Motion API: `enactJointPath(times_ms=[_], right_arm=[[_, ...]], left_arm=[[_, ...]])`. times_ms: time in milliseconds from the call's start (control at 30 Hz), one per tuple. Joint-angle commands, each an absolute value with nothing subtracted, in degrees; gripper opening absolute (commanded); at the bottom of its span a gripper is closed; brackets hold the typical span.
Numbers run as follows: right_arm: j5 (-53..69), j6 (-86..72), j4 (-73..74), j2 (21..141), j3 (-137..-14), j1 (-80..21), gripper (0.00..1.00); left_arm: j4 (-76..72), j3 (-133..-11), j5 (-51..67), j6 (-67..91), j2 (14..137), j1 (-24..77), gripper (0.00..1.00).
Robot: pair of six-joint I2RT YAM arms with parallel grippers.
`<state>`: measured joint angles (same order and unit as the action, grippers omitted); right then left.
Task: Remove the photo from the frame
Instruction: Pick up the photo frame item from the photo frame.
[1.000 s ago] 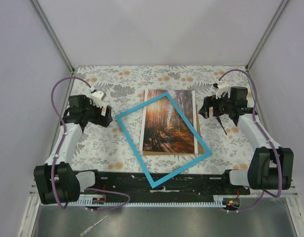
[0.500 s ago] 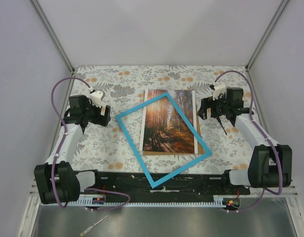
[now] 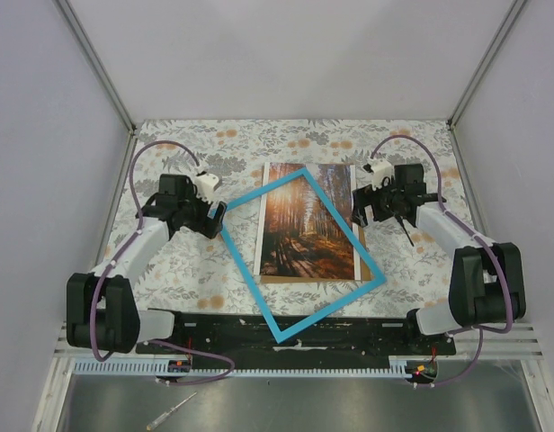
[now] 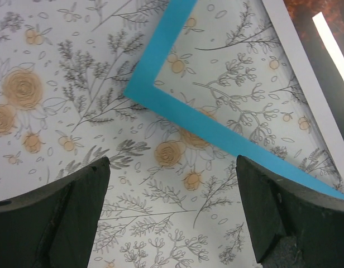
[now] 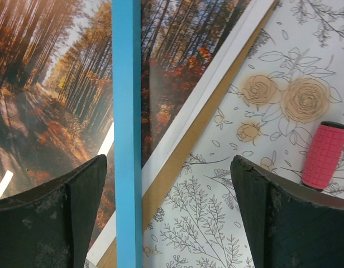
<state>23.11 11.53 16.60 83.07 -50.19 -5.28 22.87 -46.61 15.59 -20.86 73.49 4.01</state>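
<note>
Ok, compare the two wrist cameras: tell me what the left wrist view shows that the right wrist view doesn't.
Only the left wrist: a corner of the frame lying on bare floral cover. Only the right wrist: a frame rail crossing the photo, its forest scene, its brown board edge, and a pink ribbed cylinder. Both: blue frame, floral cover, the photo's white edge; left gripper and right gripper each open, empty.

A floral cloth (grey sprigs, peach roses) covers the surface. A pink ribbed handle lies on it. A small screwdriver rests on the grey metal ledge.
</note>
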Motion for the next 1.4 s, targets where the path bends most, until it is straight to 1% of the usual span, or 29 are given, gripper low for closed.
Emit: enactJointPath(times_ms=[0,233,300,467,633,767,967,1100,1233,1367], right_arm=[[24.61,14.58,17.58,84.46,-52.82,-7.29,0.98],[21.98,17.84,19.33,87.54,-54.23,-11.68,0.98],[21.27,18.72,20.12,88.50,-54.67,-12.91,0.97],[19.16,19.69,21.36,90.87,-55.81,-14.59,0.89],[17.67,20.13,21.88,91.84,-56.25,-15.29,0.82],[17.49,20.48,22.15,92.02,-56.43,-15.38,0.79],[17.49,20.57,22.50,93.16,-56.78,-15.91,0.74],[17.58,21.00,23.11,93.95,-57.13,-16.70,0.65],[17.67,21.27,23.55,94.48,-57.39,-17.49,0.59],[17.58,21.27,23.73,94.83,-57.48,-17.84,0.56]], left_arm=[[24.52,-49.65,11.78,-17.14,76.28,8.61,0.99],[26.98,-52.12,11.77,-13.89,80.42,9.23,0.99],[27.33,-52.47,12.04,-13.62,80.94,9.40,0.99],[28.91,-54.84,12.48,-13.62,83.31,9.75,0.99],[30.23,-57.65,10.55,-12.57,87.44,9.76,1.00],[31.11,-59.50,8.97,-11.17,91.14,9.76,1.00],[31.73,-61.35,10.46,-10.64,95.09,9.76,1.00],[32.08,-63.10,11.51,-10.37,96.94,9.76,1.00],[32.96,-65.03,11.51,-10.37,98.96,9.76,1.00],[33.75,-66.36,12.39,-10.11,100.37,9.76,1.00]])
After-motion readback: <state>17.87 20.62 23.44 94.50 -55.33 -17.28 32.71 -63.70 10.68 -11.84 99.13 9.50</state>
